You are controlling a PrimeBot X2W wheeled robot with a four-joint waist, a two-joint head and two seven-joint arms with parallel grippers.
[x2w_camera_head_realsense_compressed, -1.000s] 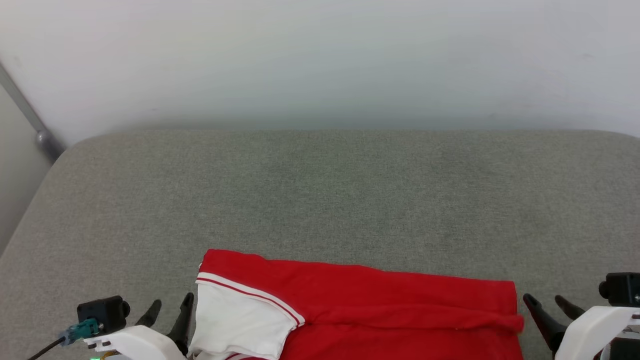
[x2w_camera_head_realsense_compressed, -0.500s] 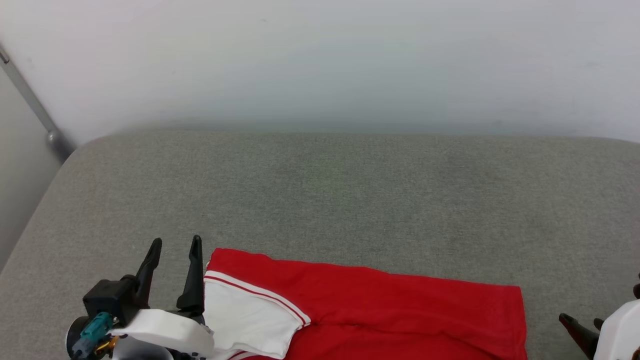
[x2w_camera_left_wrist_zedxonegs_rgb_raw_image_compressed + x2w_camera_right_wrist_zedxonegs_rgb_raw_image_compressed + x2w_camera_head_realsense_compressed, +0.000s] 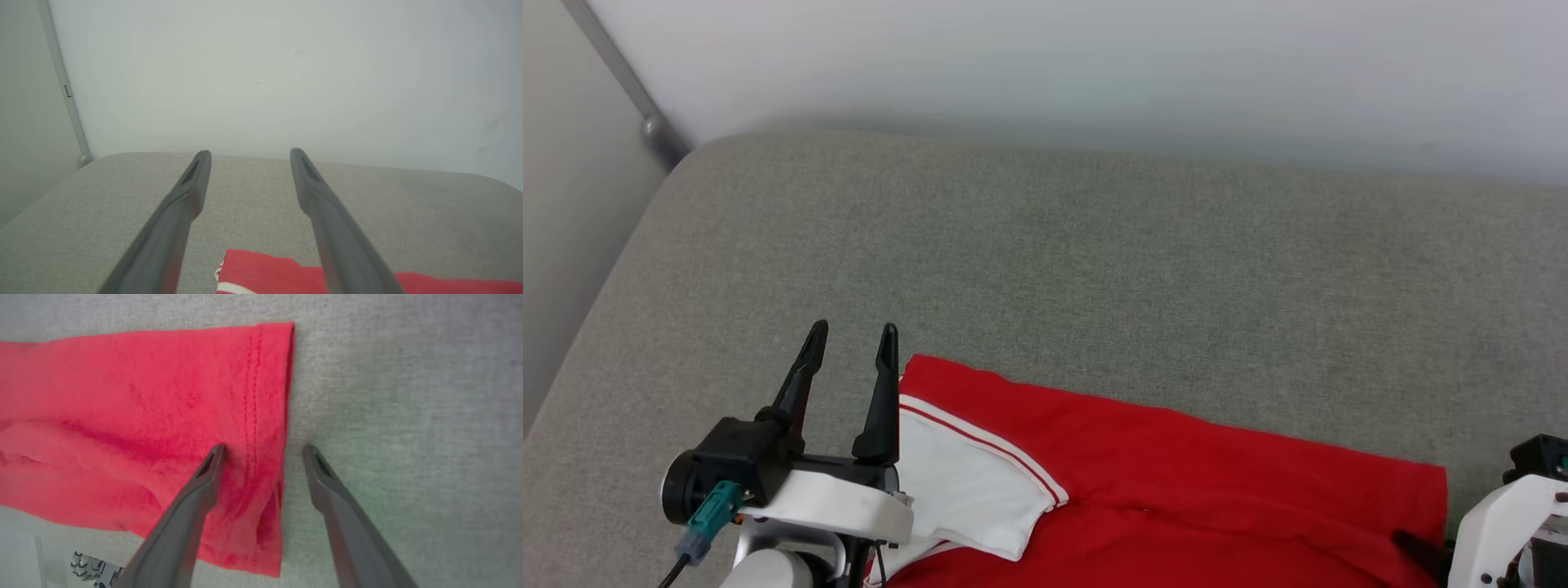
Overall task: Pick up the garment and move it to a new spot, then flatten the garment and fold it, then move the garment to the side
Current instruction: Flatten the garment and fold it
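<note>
The garment lies folded along the near edge of the grey padded surface, red with a white, red-striped sleeve at its left end. My left gripper stands open just left of that sleeve, fingers pointing away, nothing between them; in the left wrist view my left gripper hovers above the garment's corner. My right gripper is open and straddles the stitched hem of the garment, one finger over red cloth, the other over grey fabric. A dark fingertip shows at the lower right.
A white wall rises behind the grey surface, with a grey metal pole at the far left corner. Bare grey fabric stretches beyond and to both sides of the garment. In the right wrist view a metal part shows below the garment.
The head camera has shifted. My left gripper has risen and reached forward beside the sleeve. My right gripper has sunk toward the lower right corner. The raised fold across the red cloth has flattened.
</note>
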